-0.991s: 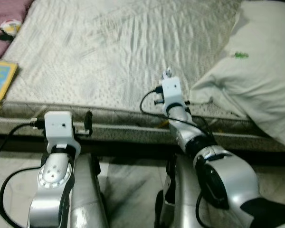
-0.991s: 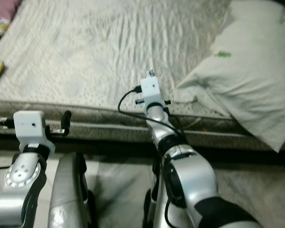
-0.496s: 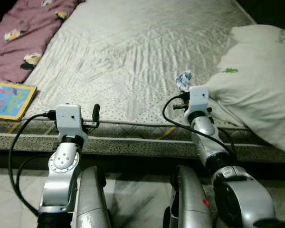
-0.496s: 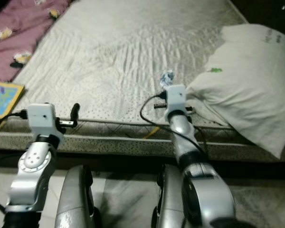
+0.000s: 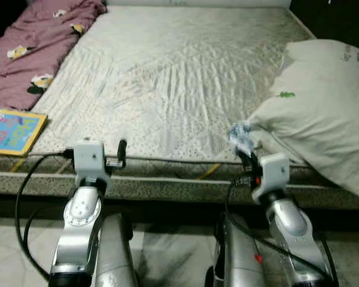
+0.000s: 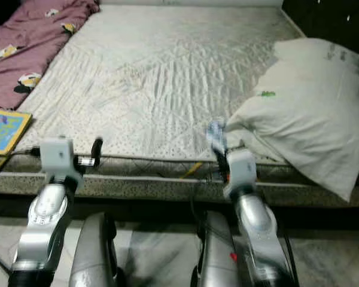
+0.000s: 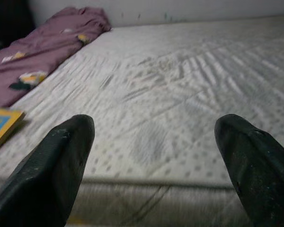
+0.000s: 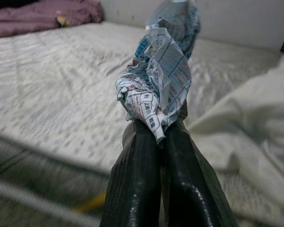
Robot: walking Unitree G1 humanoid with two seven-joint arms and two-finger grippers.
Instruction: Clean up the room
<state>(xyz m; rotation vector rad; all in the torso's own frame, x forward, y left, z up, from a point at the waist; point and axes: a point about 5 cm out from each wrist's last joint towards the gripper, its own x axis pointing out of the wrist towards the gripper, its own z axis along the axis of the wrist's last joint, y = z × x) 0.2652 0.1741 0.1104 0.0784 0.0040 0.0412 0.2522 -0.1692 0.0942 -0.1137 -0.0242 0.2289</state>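
One pillow, one book, one crumpled paper

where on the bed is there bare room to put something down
The widest bare patch is the middle of the mattress, between the purple blanket on the robot's left and the pillow on its right. The near left corner is taken by the book. By the pillow's near corner it is tight: the right gripper holds crumpled paper there.
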